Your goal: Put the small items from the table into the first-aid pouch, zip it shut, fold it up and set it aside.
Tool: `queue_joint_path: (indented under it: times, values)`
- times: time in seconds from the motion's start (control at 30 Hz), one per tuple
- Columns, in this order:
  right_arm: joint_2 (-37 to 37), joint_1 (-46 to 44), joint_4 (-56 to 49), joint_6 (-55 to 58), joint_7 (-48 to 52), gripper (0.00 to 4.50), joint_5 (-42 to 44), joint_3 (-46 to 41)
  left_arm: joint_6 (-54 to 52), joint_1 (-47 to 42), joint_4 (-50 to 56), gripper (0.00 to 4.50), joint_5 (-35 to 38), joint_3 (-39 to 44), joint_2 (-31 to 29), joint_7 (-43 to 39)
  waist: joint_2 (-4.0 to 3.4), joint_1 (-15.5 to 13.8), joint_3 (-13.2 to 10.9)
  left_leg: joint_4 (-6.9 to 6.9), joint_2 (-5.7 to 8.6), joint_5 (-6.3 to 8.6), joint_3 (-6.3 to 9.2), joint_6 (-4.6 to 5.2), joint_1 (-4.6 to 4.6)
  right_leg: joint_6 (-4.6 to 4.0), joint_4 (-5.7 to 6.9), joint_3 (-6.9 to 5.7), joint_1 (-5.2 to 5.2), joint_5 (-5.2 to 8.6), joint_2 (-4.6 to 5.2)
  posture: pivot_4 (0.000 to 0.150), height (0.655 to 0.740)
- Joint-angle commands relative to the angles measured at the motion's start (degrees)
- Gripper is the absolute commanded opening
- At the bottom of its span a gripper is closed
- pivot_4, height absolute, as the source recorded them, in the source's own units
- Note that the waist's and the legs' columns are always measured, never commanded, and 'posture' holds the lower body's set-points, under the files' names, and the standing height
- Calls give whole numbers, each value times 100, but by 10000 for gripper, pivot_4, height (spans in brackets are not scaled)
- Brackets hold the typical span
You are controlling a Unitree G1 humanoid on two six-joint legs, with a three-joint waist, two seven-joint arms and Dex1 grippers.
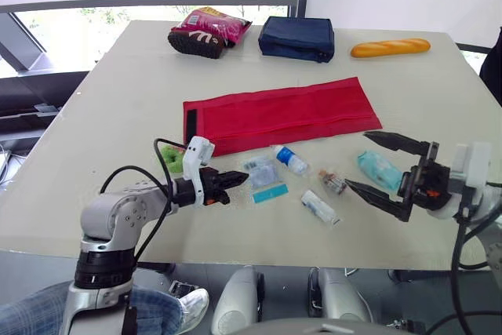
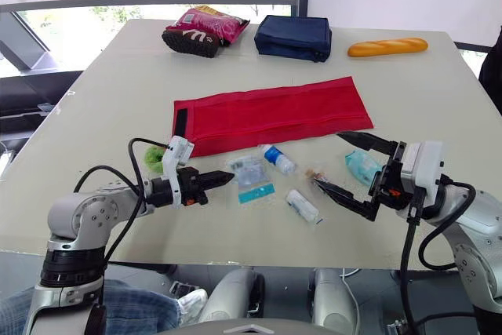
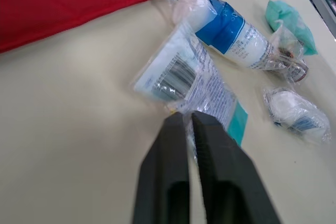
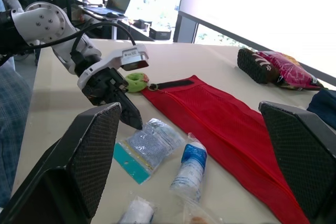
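Red pouch (image 1: 282, 115) lies flat on the bench (image 1: 118, 100). Your left gripper (image 1: 243, 178) is closed at the edge of the slick packet (image 1: 262, 171) near it; thin film may slip out. Right gripper (image 1: 357, 160) gapes wide.

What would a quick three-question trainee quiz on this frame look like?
1. True or false: the red pouch lies unfolded, flat on the table.
2. The tips of the left end effector are at which item? A: the baguette. B: the clear flat packet. C: the navy bag.
3. Short answer: which end effector has its fingers spread wide apart?

Key: 1 true. 2 B. 3 the right end effector.
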State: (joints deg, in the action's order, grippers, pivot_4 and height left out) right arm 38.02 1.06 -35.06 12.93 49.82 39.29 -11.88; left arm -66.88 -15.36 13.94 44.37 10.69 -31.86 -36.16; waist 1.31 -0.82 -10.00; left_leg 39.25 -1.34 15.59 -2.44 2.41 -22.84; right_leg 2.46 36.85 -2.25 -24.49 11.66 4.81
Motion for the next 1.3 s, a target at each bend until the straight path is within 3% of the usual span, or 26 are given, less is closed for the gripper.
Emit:
queue_joint_path:
  times: [0.03, 0.27, 0.5, 0.6, 0.77, 0.83, 0.97, 1.27, 1.3]
  values:
    - [-75, -121, -299, 421, -543, 45000, 110, 136, 111, -16, 309, 412, 496, 381, -21, -272, 0, 1, 0, 0, -1, 0, 0, 0, 0, -1, 0, 0, 0, 0, 0, 1500, 7164]
    - [-253, -424, -664, 1940, -1972, 45000, 704, 446, 42, -242, 686, 412, 1382, 680, 87, -259, 1, -5, -1, 1, -2, -1, 0, -1, -3, -21, 0, 0, -1, -12, 4, 1500, 7164]
    - [-422, -517, -735, 1782, -1969, 45000, 717, 378, 354, 25, 250, 412, 641, 326, -250, -13, 1, 12, -1, -1, 7, 0, 1, 0, -3, -17, -1, 3, -1, -10, -7, 1500, 7164]
    - [-439, -434, -804, 1652, -1827, 45000, 777, 310, 392, 67, 106, 8632, 461, 192, -242, 92, 1, -4, -1, -1, 6, 0, 6, 0, -4, -3, -1, 3, -1, 0, -11, 1500, 7164]
    - [-208, -338, -858, 1544, -1502, 45000, 652, 227, 550, 155, 1, 34121, -15, -260, -203, 212, 2, 1, -1, 0, 4, 0, 6, 0, -5, -2, -2, 11, -1, 0, -10, 1500, 7164]
    - [212, -270, -836, 1436, -1165, 45000, 278, 194, 508, 105, -114, 44582, -104, -385, -82, 319, -1, -11, 0, 0, 4, 0, 7, 0, -5, -2, -2, 11, -1, 0, -10, 1500, 7164]
    - [895, -201, -706, 1320, -761, 45000, -214, 80, 526, -15, -233, 44582, -257, -593, 200, 479, -3, -19, 2, 3, 6, -2, 15, 2, -1, 0, -2, 14, 6, 1, -10, 1500, 7164]
    - [1425, -656, -772, 1780, -685, 45000, 37, -286, 287, -134, -459, 44582, -323, -625, 541, 720, -5, -17, 6, 8, 7, -3, 33, 1, 12, 0, -2, 11, 26, 2, -11, 1500, 7164]
    - [1428, -679, -783, 1810, -695, 45000, 56, -289, 293, -134, -460, 39467, -311, -625, 541, 690, -5, -18, 6, 8, 7, -3, 35, 1, 12, 0, -3, 9, 27, 2, -11, 1500, 7164]
